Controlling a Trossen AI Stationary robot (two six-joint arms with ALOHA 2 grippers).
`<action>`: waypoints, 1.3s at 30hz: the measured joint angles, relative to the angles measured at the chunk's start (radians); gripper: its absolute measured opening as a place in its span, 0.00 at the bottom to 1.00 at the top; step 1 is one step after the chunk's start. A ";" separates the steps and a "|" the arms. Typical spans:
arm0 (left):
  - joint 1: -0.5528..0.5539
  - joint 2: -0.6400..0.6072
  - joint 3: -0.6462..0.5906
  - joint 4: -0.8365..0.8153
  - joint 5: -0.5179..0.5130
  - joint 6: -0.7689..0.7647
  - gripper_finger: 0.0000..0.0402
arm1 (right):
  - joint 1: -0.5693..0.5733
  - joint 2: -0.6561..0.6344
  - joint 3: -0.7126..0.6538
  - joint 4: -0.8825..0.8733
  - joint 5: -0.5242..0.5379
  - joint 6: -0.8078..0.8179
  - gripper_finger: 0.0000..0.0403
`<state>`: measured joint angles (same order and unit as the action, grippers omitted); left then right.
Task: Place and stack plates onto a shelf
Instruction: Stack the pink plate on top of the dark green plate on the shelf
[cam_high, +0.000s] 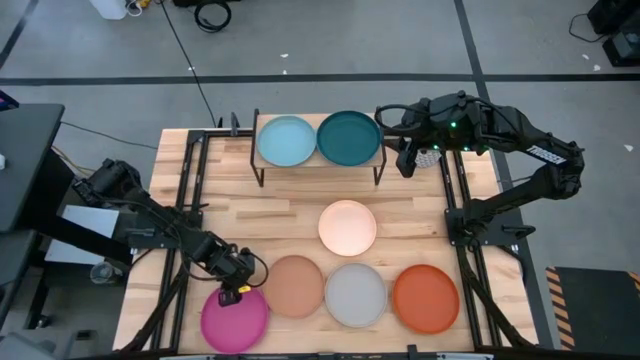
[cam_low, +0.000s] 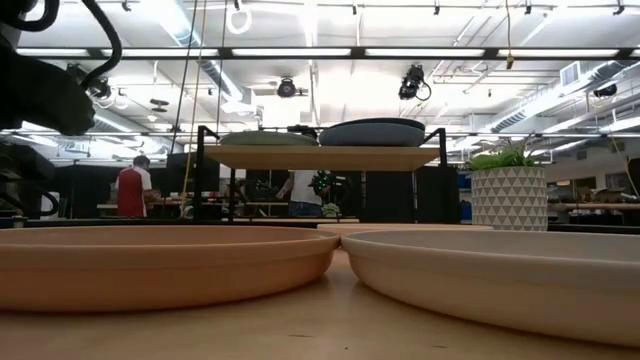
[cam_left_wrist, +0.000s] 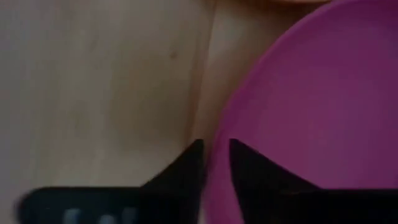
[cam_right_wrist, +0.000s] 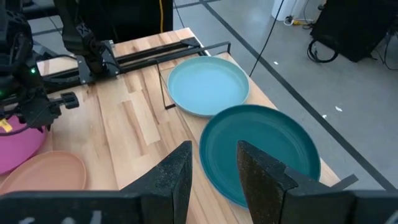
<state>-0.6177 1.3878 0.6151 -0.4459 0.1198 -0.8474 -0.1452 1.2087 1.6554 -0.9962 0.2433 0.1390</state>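
Note:
The shelf (cam_high: 320, 165) stands at the table's far edge with the light blue plate (cam_high: 287, 141) and the dark teal plate (cam_high: 348, 137) side by side on its top. On the tabletop lie the cream plate (cam_high: 347, 227), peach plate (cam_high: 296, 286), grey plate (cam_high: 355, 295), orange plate (cam_high: 425, 298) and magenta plate (cam_high: 235, 320). The bright blue plate is under the dark teal plate. My left gripper (cam_high: 237, 291) is shut at the magenta plate's far rim. My right gripper (cam_right_wrist: 214, 165) hovers open just right of the shelf, beside the teal plate (cam_right_wrist: 261, 152), holding nothing. My left gripper pinches the magenta plate's far-left rim (cam_left_wrist: 214, 171) between its two fingers, one fingertip (cam_left_wrist: 249, 168) over the plate's inside and the other outside above the wood. It comes from above, slanting down from the table's left. The plate lies flat on the table.
Black frame rails run along both sides of the table (cam_high: 190, 190). The peach plate (cam_low: 150, 265) and grey plate (cam_low: 500, 270) fill the near edge in the low view. A white patterned pot (cam_low: 510, 195) and people stand in the room behind.

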 joint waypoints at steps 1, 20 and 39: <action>0.000 0.001 0.000 -0.002 0.008 0.001 0.09 | 0.000 0.000 0.000 0.002 0.000 0.000 0.33; 0.388 -0.235 0.385 -0.319 0.037 0.088 0.04 | 0.000 0.000 0.000 0.001 0.027 -0.010 0.33; 1.081 0.433 1.287 -0.425 -0.032 0.624 0.04 | 0.000 0.000 0.000 0.009 0.026 0.045 0.33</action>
<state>0.4634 1.8208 1.9025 -0.8710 0.0879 -0.2233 -0.1448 1.2087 1.6554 -0.9874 0.2694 0.1842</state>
